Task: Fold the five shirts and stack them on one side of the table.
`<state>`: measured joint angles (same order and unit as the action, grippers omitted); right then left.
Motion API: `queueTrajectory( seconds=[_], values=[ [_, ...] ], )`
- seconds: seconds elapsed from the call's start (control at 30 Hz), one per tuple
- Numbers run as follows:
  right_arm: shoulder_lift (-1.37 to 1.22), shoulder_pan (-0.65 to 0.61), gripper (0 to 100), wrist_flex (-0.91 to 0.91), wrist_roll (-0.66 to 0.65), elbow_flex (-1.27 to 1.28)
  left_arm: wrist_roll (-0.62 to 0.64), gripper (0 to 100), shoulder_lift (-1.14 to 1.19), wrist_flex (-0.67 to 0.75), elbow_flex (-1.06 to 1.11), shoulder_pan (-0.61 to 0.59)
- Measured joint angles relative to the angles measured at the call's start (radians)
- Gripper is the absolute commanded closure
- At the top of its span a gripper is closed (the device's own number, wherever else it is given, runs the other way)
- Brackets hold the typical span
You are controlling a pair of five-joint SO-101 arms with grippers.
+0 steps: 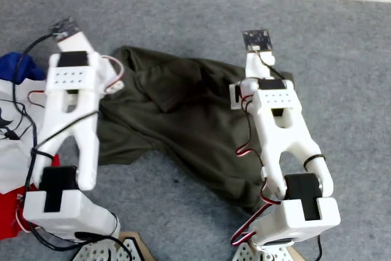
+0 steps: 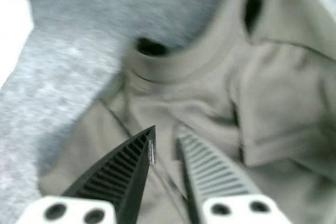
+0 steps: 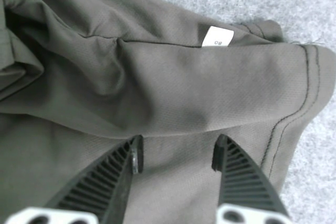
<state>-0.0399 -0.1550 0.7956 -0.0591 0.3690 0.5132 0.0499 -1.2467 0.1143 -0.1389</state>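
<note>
Olive shirt (image 1: pixel 183 114): lies crumpled and unfolded on the middle of the grey tabletop (image 1: pixel 342 41), reaching from near the far edge toward the near edge.
Collar (image 2: pixel 157 69): rumpled, lying just ahead of the left gripper.
White tag (image 3: pixel 216 36): sewn at a seam near the shirt's hem corner.
Left gripper (image 2: pixel 165 129): over the shirt's left part, jaws a narrow gap apart, nothing pinched between them.
Right gripper (image 3: pixel 178 148): low over the shirt's right part, jaws wide apart, fabric beneath them.
Other shirts: 3 show at the tabletop's left edge, heaped together: white shirt (image 1: pixel 12 132), blue shirt (image 1: pixel 15 65), red shirt (image 1: pixel 9 212).
</note>
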Motion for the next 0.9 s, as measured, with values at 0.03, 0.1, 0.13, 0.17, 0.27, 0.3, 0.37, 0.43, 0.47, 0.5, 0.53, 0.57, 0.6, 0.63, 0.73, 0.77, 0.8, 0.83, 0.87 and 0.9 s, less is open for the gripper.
queueTrajectory(
  seconds=[0.03, 0.1, 0.13, 0.17, 0.27, 0.3, 0.37, 0.43, 0.47, 0.5, 0.53, 0.57, 0.6, 0.63, 0.73, 0.77, 0.8, 0.83, 0.87, 0.9],
  values=[
    [0.0, 0.0, 78.2, 0.0, 0.0, 0.0, 0.0, 81, -0.003, -0.002, 0.008, 0.028],
    [0.0, 0.0, 78.2, 0.0, 0.0, 0.0, 0.0, 81, -0.005, -0.002, 0.029, 0.084],
    [0.0, 0.0, 78.2, 0.0, 0.0, 0.0, 0.0, 81, -0.005, -0.002, 0.046, 0.117],
    [0.0, 0.0, 78.2, 0.0, 0.0, 0.0, 0.0, 81, -0.006, 0.003, 0.068, 0.144],
    [0.0, 0.0, 78.2, 0.0, 0.0, 0.0, 0.0, 82, -0.006, 0.081, 0.14, 0.196],
    [0.0, 0.0, 78.2, 0.0, 0.0, 0.0, 0.0, 82, -0.006, 0.115, 0.163, 0.206],
    [0.0, 0.0, 78.2, 0.0, 0.0, 0.0, 0.0, 82, -0.006, 0.172, 0.195, 0.212],
    [0.0, 0.0, 78.2, 0.0, 0.0, 0.0, 0.0, 82, 0.003, 0.201, 0.195, 0.212],
    [0.0, 0.0, 78.2, 0.0, 0.0, 0.0, 0.0, 82, 0.017, 0.21, 0.193, 0.212],
    [0.0, 0.0, 78.2, 0.0, 0.0, 0.0, 0.0, 82, 0.041, 0.218, 0.19, 0.212],
    [0.0, 0.0, 78.2, 0.0, 0.0, 0.0, 0.0, 82, 0.071, 0.219, 0.181, 0.212],
    [0.0, 0.0, 78.2, 0.0, 0.0, 0.0, 0.0, 82, 0.098, 0.219, 0.166, 0.213],
    [0.0, 0.0, 78.2, 0.0, 0.0, 0.0, 0.0, 82, 0.123, 0.219, 0.146, 0.213],
    [0.0, 0.0, 78.2, 0.0, 0.0, 0.0, 0.0, 82, 0.147, 0.221, 0.124, 0.213],
    [0.0, 0.0, 78.2, 0.0, 0.0, 0.0, 0.0, 82, 0.229, 0.221, 0.061, 0.213],
    [0.0, 0.0, 78.2, 0.0, 0.0, 0.0, 0.0, 82, 0.253, 0.221, 0.04, 0.213],
    [0.0, 0.0, 78.2, 0.0, 0.0, 0.0, 0.0, 82, 0.275, 0.221, 0.021, 0.213],
    [0.0, 0.0, 78.2, 0.0, 0.0, 0.0, 0.0, 82, 0.293, 0.221, 0.005, 0.218],
    [0.0, 0.0, 78.2, 0.0, 0.0, 0.0, 0.0, 82, 0.31, 0.221, -0.014, 0.219],
    [0.0, 0.0, 78.2, 0.0, 0.0, 0.0, 0.0, 82, 0.322, 0.221, -0.028, 0.224]
  ],
)
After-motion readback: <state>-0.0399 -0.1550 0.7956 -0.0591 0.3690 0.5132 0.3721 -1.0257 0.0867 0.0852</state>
